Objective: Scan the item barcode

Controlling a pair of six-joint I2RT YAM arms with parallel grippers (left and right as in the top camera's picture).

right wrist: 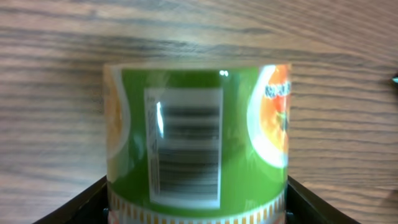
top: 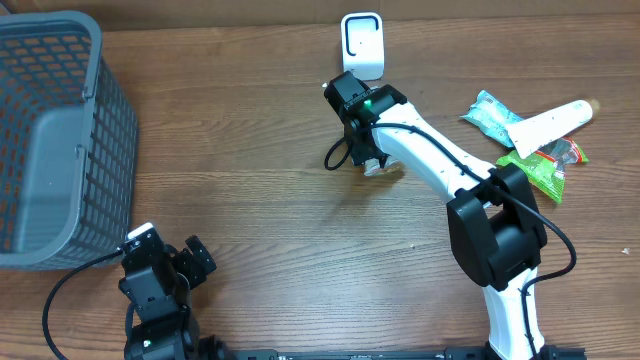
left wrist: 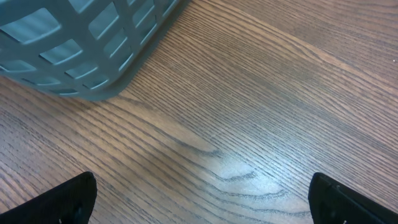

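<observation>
Step in hand, as I judge it: bring the can to the scanner and show it the label. The right claw pinches the can by its sides, low over the surface, near the scanner's front but apart from it. The barcode faces the wrist camera and looks blurred. So I would roll the wrist until the stripes meet the scanner's face squarely, then hold steady with a firm grip, since the round wall may slip. The left claw is spread wide over bare wood, holding nothing. Count: 1 basket, far left; 2 arms; 1 scanner; 1 white tube, 1 green packet and 1 teal packet, heaped at right; 1 can.
</observation>
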